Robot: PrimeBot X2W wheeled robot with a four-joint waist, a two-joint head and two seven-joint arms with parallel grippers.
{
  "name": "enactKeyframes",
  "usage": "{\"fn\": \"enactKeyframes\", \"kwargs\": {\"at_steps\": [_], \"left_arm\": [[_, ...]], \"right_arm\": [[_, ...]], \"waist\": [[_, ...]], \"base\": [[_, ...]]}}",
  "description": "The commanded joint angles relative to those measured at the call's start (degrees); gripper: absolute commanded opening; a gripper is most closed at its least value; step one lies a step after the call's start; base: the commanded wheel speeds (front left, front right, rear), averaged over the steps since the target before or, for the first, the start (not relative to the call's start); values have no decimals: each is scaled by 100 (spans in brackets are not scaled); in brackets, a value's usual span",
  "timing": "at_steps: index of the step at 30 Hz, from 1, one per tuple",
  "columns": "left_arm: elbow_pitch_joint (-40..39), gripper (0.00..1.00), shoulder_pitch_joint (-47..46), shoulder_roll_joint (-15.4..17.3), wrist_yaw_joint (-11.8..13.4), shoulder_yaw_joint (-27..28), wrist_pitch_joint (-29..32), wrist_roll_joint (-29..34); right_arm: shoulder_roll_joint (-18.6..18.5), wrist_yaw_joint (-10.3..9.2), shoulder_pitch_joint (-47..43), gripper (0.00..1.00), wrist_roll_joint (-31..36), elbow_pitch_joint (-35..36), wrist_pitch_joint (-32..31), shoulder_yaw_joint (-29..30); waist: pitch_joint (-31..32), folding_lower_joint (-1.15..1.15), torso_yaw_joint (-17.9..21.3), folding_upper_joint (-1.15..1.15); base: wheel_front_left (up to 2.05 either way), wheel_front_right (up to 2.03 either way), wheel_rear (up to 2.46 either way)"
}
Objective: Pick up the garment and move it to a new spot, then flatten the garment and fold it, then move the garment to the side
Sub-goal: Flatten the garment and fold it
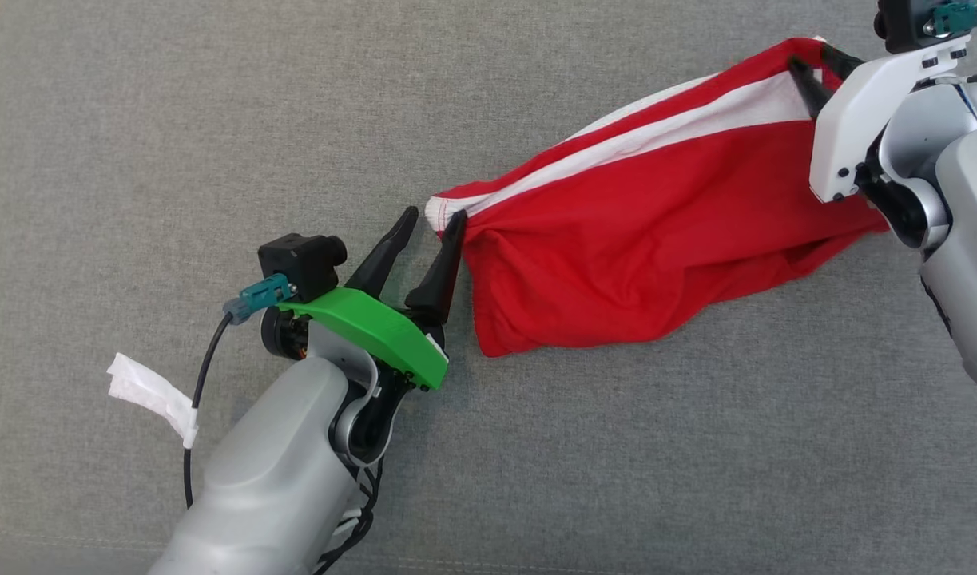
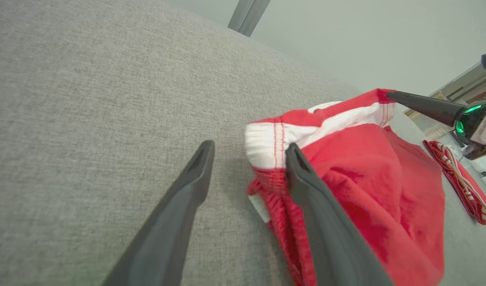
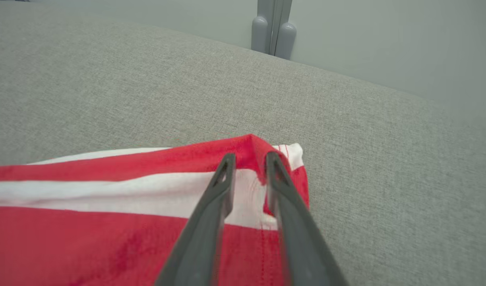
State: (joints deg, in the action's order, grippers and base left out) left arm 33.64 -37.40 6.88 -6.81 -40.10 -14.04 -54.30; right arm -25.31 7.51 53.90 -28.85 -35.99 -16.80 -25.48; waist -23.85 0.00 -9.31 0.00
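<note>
Red white-banded garment (image 1: pixel 656 239) on grey cloth surface (image 1: pixel 216 120); left gripper (image 1: pixel 434 214) open against one end, right gripper (image 1: pixel 812 56) slightly parted astride the other.

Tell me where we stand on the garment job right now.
Done: the red garment lies stretched across the grey surface. In hand: left gripper and right gripper stand open at its opposite ends; it is rumpled, not flat. Left: flattening, folding, moving it aside.
</note>
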Motion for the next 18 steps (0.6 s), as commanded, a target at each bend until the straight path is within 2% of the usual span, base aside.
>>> {"fn": "enactKeyframes", "kwargs": {"at_steps": [1, 7, 12, 15, 18], "left_arm": [[21, 100, -77, -20, -25, -10, -35, 32], [18, 100, 114, 59, -37, -112, -52, 35], [-180, 100, 462, 301, 43, -54, -70, 82], [-382, 100, 759, 486, 159, 31, -99, 218], [-721, 100, 1023, 716, 447, 306, -122, 669]], "right_arm": [[13, -6, 92, 100, -44, -82, 92, -61], [67, -6, 79, 100, -281, -435, 221, -295], [11, -6, -184, 100, -653, -586, -31, -473], [-67, -6, -304, 100, -834, -622, -141, -486], [-109, -6, -431, 100, -940, -703, -51, -373]], "waist": [[55, 0, -9, 0], [308, 0, 106, 0], [632, 0, 195, 0], [803, 0, 214, 0], [918, 0, 187, 0]], "base": [[0, 0, 0], [0, 0, 0], [0, 0, 0], [0, 0, 0], [0, 0, 0]]}}
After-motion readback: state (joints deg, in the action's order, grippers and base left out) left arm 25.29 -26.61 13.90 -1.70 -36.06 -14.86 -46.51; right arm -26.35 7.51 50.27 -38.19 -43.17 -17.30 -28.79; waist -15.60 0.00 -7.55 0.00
